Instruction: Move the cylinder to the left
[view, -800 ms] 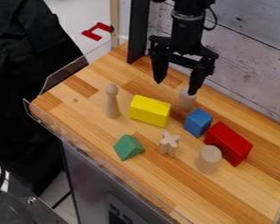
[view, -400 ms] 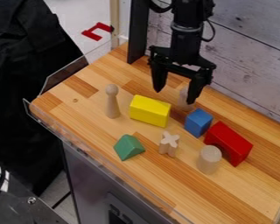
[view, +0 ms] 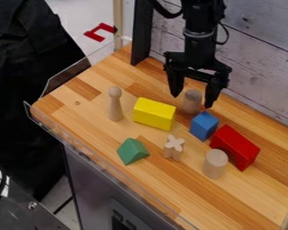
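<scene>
At the back of the wooden table [view: 182,188]: open gripper [view: 191,100] by rear cylinder [view: 193,102]

Black arm [view: 199,42] upright, gripper pointing down, fingers wide apart, one towards each side of the cylinder; height above the wood hard to judge. Cylinder upright, just behind the blue block [view: 204,126]. Probably the one meant. Likely light, stiff, fairly smooth, not fragile; could roll if tipped. Best hold: opposite sides, mid-height.
</scene>
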Robot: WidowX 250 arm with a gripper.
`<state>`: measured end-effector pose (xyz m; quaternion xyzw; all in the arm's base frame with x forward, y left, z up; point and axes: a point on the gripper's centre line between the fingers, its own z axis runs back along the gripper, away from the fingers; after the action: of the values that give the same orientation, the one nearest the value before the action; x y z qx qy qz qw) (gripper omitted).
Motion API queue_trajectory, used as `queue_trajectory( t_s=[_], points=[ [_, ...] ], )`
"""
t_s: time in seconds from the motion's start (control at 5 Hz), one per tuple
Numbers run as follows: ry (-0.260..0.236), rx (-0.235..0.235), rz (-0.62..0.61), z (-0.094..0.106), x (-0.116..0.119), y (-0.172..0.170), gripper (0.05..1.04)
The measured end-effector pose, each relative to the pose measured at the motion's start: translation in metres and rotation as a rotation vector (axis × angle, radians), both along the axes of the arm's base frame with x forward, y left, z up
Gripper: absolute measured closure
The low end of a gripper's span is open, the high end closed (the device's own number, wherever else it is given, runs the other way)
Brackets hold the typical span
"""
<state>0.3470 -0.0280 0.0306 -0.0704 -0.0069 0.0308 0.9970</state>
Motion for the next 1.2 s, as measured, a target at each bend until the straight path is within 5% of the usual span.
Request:
queue_trajectory(
  t_s=[0.6, 1.0, 1.2],
  points=[
    [0.050, 0.008, -0.002, -0.021, 0.015, 0.001, 0.129],
    [0.027, -0.003, 0.030, -0.022, 0.018, 0.007, 0.548],
    [0.032, -0.009, 0.039, -0.023, 0.016, 0.010, 0.549]
  ],
)
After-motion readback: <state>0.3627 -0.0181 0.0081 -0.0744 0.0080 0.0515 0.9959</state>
